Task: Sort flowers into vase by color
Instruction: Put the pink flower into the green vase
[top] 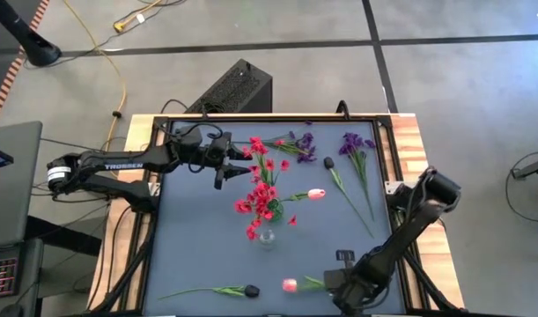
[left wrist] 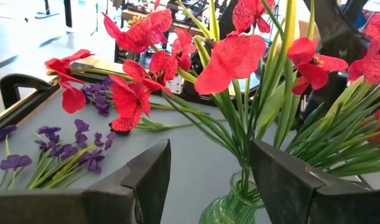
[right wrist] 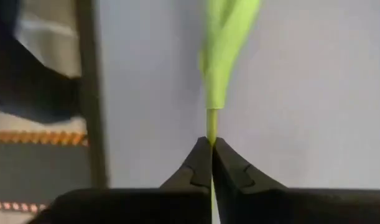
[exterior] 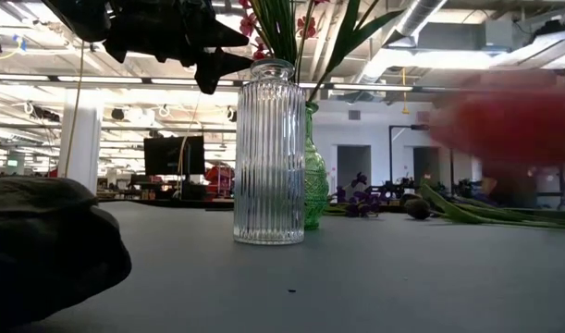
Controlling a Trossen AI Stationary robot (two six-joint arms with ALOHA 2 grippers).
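Observation:
Red blossom clusters point(top: 261, 189) stand in a green glass vase point(left wrist: 233, 208). In front of it stands a clear ribbed vase point(exterior: 268, 153). My left gripper point(top: 223, 163) is open beside the red bunch, its fingers short of the green vase's neck and well above it. My right gripper point(top: 333, 282) is near the table's near edge, shut on a pink tulip point(top: 289, 284). Another pink tulip point(top: 316, 194) shows beside the red bunch. A dark tulip point(top: 251, 291) lies by the near edge, another point(top: 328, 163) farther right. Purple clusters point(top: 304, 145) point(top: 352, 143) lie near the far edge. My right gripper pinches the pink tulip's thin green stem point(right wrist: 211, 127) between its two fingertips, below a leaf point(right wrist: 224, 50). It comes from the table's right, and the stem runs on ahead of the fingertips toward the left. In the low view the blurred blossom point(exterior: 513, 120) shows above the table's surface.
A raised frame point(top: 154, 176) borders the grey table mat. The near dark tulip fills the low view's left corner point(exterior: 42, 245). A black box point(top: 233, 88) stands beyond the far edge. Bare mat lies left of the vases.

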